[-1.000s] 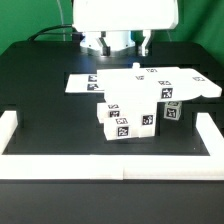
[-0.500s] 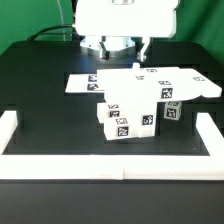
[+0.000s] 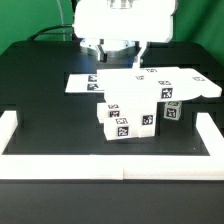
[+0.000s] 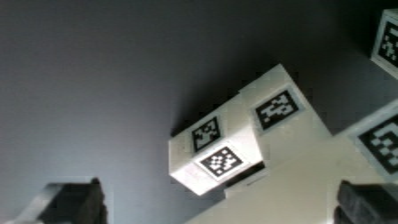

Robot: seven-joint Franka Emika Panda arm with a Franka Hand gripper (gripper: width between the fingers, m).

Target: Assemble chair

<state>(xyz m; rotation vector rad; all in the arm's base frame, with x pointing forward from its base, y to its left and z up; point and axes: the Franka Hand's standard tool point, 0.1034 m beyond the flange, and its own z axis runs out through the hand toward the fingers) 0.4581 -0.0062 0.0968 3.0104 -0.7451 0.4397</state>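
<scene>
**Gripper empty, chair mostly unbuilt**

The fingertips [image 4: 71, 203] stand wide apart with only table and part of a white piece visible below between them, so the gripper [image 4: 217, 206] holds nothing. Just beyond it, the wrist view shows a tagged white block [image 4: 235, 143], probably a chair part. In the exterior view the chair pieces [image 3: 135, 108] cluster mid-table beside the marker board [image 3: 82, 83], inside the border rails [image 3: 110, 162]. I cannot tell whether any are joined. Most of the assembly seems left to do.

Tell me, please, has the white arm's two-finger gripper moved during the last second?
Yes: the gripper has come lower in the exterior view, nearer the flat white marker board.
</scene>
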